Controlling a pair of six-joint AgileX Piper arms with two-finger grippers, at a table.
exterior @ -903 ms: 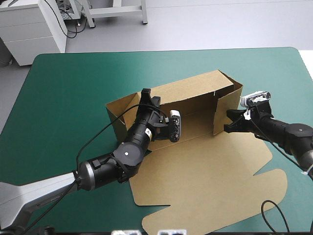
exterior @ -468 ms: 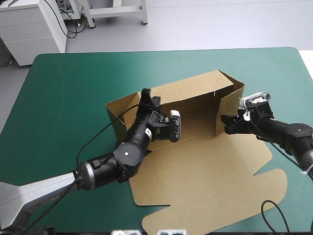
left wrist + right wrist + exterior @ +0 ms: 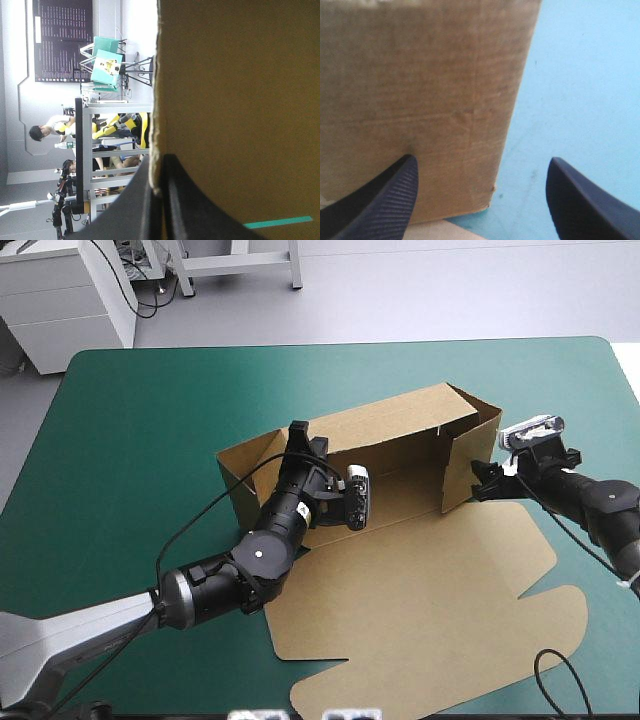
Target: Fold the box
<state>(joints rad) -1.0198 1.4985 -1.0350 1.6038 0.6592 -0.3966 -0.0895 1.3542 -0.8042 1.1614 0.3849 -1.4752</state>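
Item: box, brown board, sitting mid-table, a little toward the right side. Condition: half raised. The long wall is standing along the far side, an end flap is standing at the right, and another panel is standing at the left. The lid is lying flat toward the near edge, its cut tabs showing. Handling, by my reckoning: light, stiff across the panels, and hinging only at the scored creases. The thin edges are likely to crush under a hard nip, and the raised walls are likely to spring back unless held. The best holds look to be the walls' top edges, close to a corner. The left gripper is clamping all but closed on the long wall's top edge, near its left corner. The right gripper is gaping wide at the flap's lower outer corner, holding nothing. One of its fingers is lying against or just beside the flap's face, which of the two I cannot tell, and the other is hanging over bare teal-green cover.
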